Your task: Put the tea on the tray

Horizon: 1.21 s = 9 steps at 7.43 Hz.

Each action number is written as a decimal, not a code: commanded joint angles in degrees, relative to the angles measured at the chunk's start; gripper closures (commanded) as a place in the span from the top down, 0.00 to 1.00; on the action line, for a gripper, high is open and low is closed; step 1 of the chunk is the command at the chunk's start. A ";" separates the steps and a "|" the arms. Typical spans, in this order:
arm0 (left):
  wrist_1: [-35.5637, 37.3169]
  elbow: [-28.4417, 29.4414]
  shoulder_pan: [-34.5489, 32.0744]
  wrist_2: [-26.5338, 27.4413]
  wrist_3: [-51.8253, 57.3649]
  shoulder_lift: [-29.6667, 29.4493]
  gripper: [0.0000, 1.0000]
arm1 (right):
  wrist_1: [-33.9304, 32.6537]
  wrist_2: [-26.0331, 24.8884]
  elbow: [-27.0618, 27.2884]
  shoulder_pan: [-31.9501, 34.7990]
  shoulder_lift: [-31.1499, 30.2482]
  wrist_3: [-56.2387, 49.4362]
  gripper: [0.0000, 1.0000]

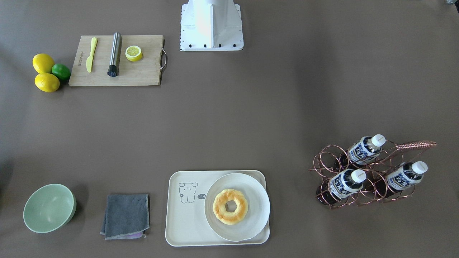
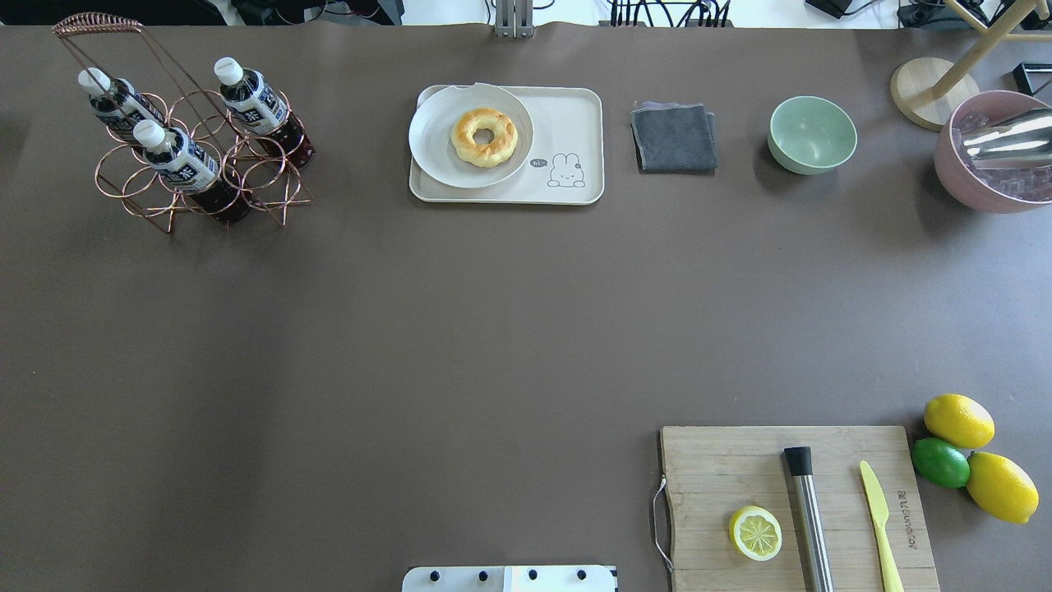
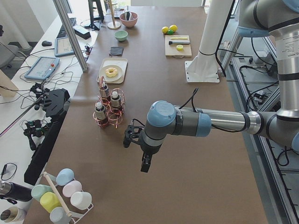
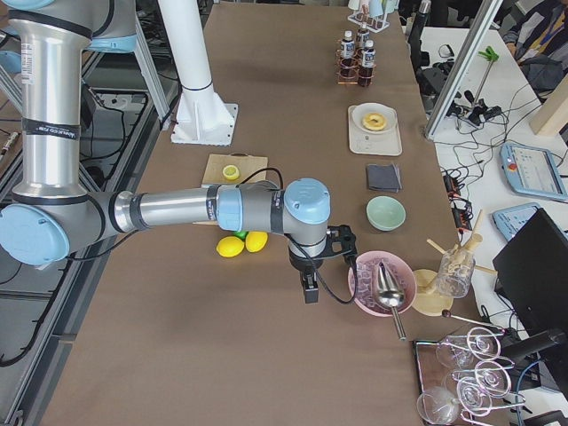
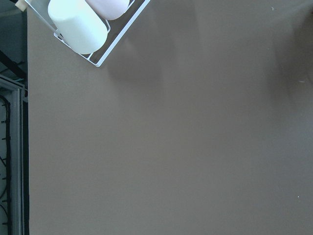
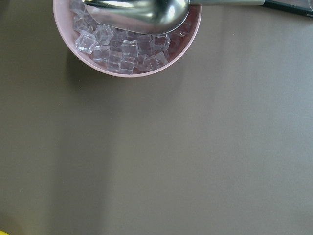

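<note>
Three tea bottles (image 2: 177, 158) with white caps and dark-blue labels lie tilted in a copper wire rack (image 2: 131, 185) at the table's far left; the front-facing view shows them at its right (image 1: 346, 182). The cream tray (image 2: 575, 115), also seen from the front (image 1: 186, 222), holds a round white plate (image 2: 436, 156) with a ring-shaped pastry (image 2: 485, 136). My left gripper (image 3: 145, 165) hangs over bare table, nearer the camera than the rack (image 3: 110, 112). My right gripper (image 4: 310, 291) hangs beside a pink bowl. Neither shows clearly, so I cannot tell open or shut.
A grey cloth (image 2: 674, 136) and a green bowl (image 2: 812, 134) lie right of the tray. The pink bowl of ice with a scoop (image 2: 994, 152) is far right. A wooden board (image 2: 723, 469) with a half lemon, metal rod and knife is near right, with lemons and a lime (image 2: 941, 462).
</note>
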 commanded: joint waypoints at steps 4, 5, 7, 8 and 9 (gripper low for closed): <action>0.00 -0.16 0.00 0.00 -0.08 -0.32 0.97 | 0.00 0.23 -0.21 0.00 0.23 0.03 1.00; -0.09 -0.16 -0.09 0.00 -0.08 -0.24 0.97 | 0.00 0.31 -0.21 0.00 0.14 0.03 1.00; -1.57 0.01 0.00 0.00 0.27 -0.24 0.97 | 0.00 0.58 -0.12 0.00 -0.04 0.03 1.00; -1.58 0.01 0.26 0.00 0.27 0.02 0.97 | -0.09 0.58 -0.47 -0.09 -0.12 0.03 1.00; -1.58 0.10 0.35 0.00 0.35 0.11 0.97 | -0.09 0.67 -0.56 0.00 -0.12 0.03 1.00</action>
